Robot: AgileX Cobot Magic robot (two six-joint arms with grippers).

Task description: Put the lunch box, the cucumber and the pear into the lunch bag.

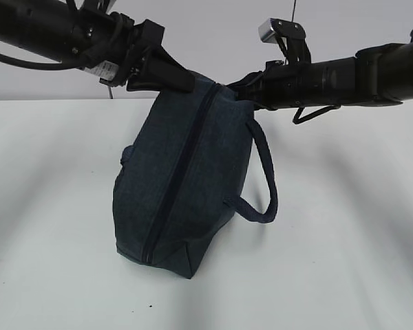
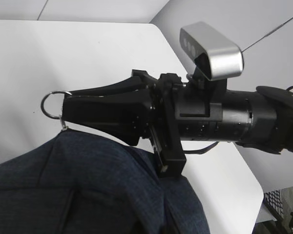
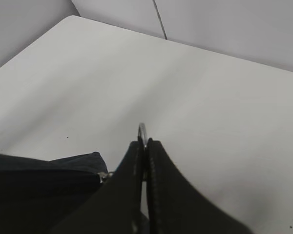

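The right tool (image 3: 145, 146) is pinched shut on the silver ring pull (image 3: 142, 132) and the closed left tool (image 1: 182, 80) grips the lunch bag (image 1: 182, 179), which hangs tilted beneath both, its lower end touching the worktop (image 1: 344, 261).

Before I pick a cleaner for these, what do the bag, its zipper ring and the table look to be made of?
The lunch bag looks like woven fabric, dark navy and matte: a heathered weave shows and it sags softly. The ring pull seems metal, thin, silvery and shiny, pinched in the right gripper. The table is smooth matte white, maybe laminate or plastic; I cannot tell which.
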